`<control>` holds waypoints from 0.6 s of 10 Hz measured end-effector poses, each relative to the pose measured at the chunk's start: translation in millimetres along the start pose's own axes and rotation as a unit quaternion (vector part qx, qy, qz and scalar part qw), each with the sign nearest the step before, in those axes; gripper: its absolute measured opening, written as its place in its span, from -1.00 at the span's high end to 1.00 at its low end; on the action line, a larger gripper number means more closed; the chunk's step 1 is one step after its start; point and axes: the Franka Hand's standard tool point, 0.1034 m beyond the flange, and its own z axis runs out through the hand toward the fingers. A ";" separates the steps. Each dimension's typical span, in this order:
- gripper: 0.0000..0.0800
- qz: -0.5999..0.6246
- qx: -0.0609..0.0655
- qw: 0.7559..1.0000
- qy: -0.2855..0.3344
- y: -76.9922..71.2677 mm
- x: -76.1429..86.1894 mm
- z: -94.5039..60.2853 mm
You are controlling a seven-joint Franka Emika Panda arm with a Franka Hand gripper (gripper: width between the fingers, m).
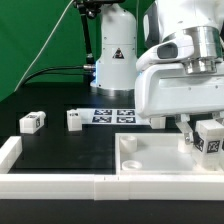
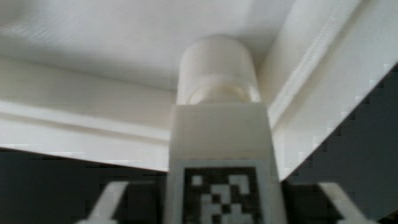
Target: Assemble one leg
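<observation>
White leg clamped between fingers, tip close to tray corner walls.

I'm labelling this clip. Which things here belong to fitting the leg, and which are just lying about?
In the job: gripper, shut on the held leg; white tray beneath it.
Lying about: loose leg, second loose leg, marker board, all on the black table.

Low exterior view faces the arm; close wrist view shares the leg.
</observation>
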 end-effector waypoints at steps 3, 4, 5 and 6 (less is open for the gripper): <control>-0.54 0.000 0.000 1.000 0.000 0.0 0.0 0.0; -0.61 0.000 0.000 1.000 0.000 0.0 0.0 0.0; -0.62 0.000 0.000 1.000 0.000 0.0 0.0 0.0; -0.62 0.000 0.000 1.000 -0.001 0.4 0.1 -0.1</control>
